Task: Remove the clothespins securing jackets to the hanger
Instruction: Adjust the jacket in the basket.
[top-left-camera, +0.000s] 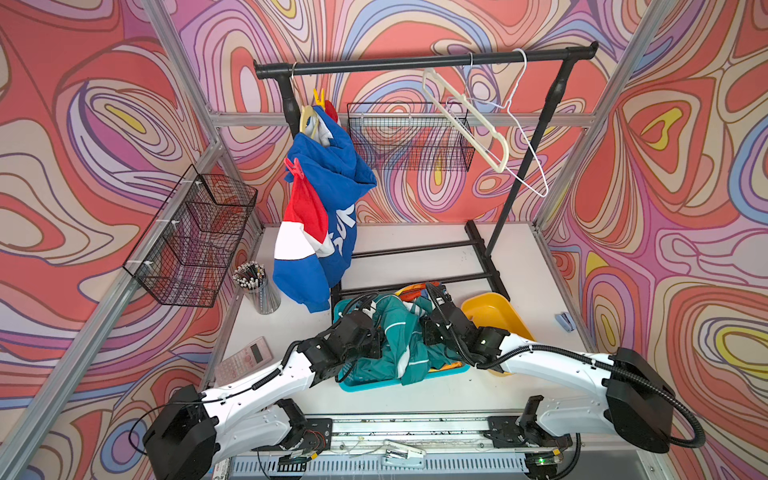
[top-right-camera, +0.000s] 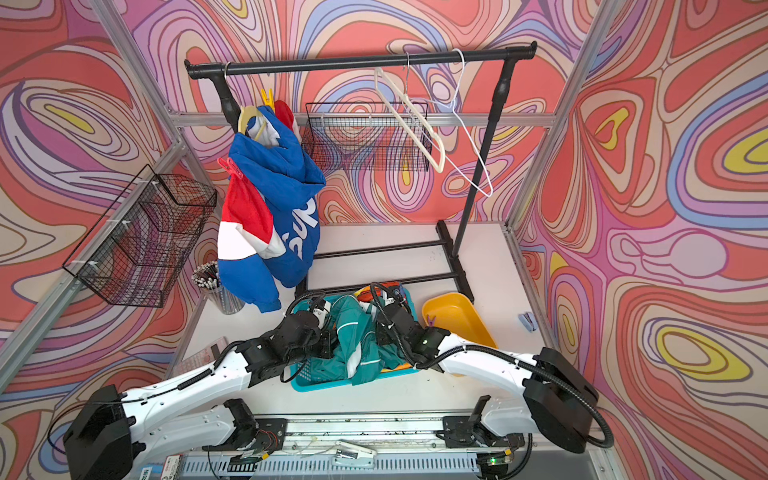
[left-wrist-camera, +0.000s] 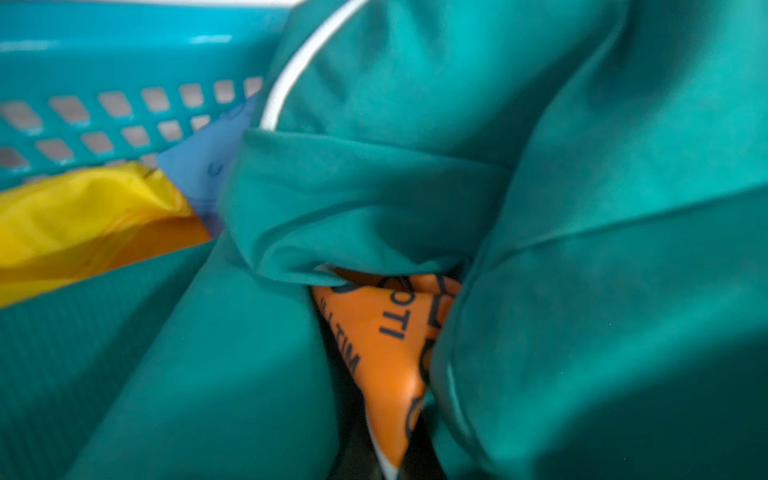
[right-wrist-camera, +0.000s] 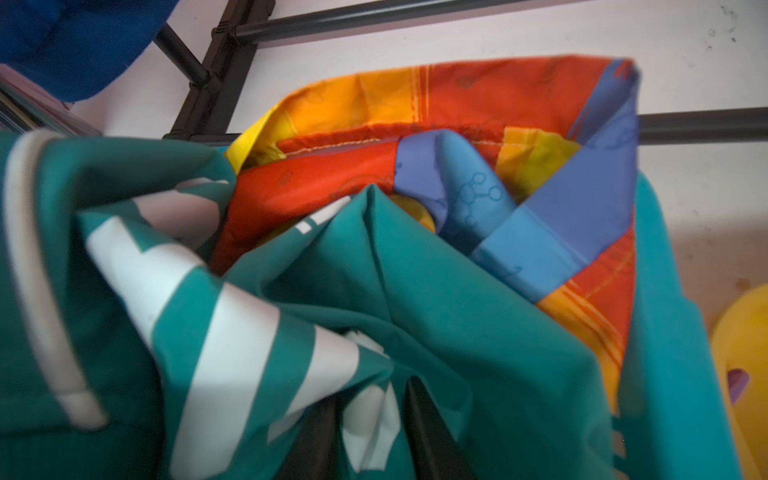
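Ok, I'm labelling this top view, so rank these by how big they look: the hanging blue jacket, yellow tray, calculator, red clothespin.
1. blue jacket
2. yellow tray, partly hidden by the right arm
3. calculator
4. red clothespin

Blurred close-up, teal jacket (left-wrist-camera: 415, 187) in bunched folds filling most of the view, white piping (left-wrist-camera: 286, 79) along 1 seam, orange logo patch (left-wrist-camera: 386, 345) with dark lettering wedged between 2 folds, yellow and blue patchwork fabric (left-wrist-camera: 83, 220) against the perforated teal basket wall (left-wrist-camera: 104, 54).

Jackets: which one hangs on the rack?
The blue jacket with red and white bands: it alone hangs from the rack. The teal jacket and rainbow jacket lie crumpled in the basket.
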